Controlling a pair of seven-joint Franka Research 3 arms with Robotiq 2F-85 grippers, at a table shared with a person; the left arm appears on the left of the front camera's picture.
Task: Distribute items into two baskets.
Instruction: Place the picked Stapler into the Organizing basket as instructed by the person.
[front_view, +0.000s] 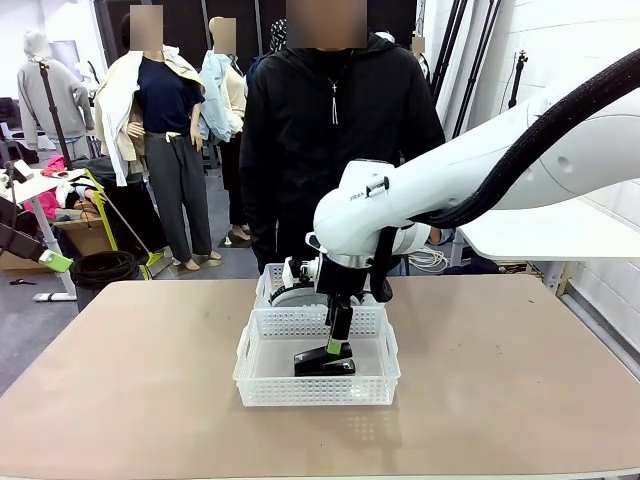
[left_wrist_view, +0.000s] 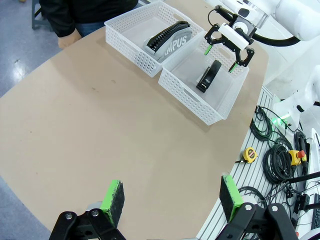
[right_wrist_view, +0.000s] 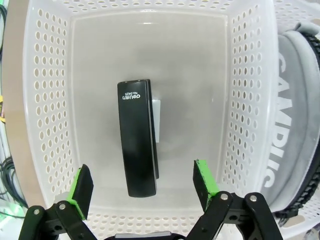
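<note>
Open right end effector (right_wrist_view: 140, 190) above stapler (right_wrist_view: 137, 145).

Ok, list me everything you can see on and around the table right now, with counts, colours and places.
white perforated plastic baskets: two, side by side mid-table.
small black desk stapler: one, lying in the near basket.
grey soft fabric piece with white lettering and black edging: one, in the far basket.
tan table: one.
yellow tape measure: one, beside black cables off the table edge.
person in black jacket: one, far side.
right hand: open above the stapler.
left hand: open, over bare table.
</note>
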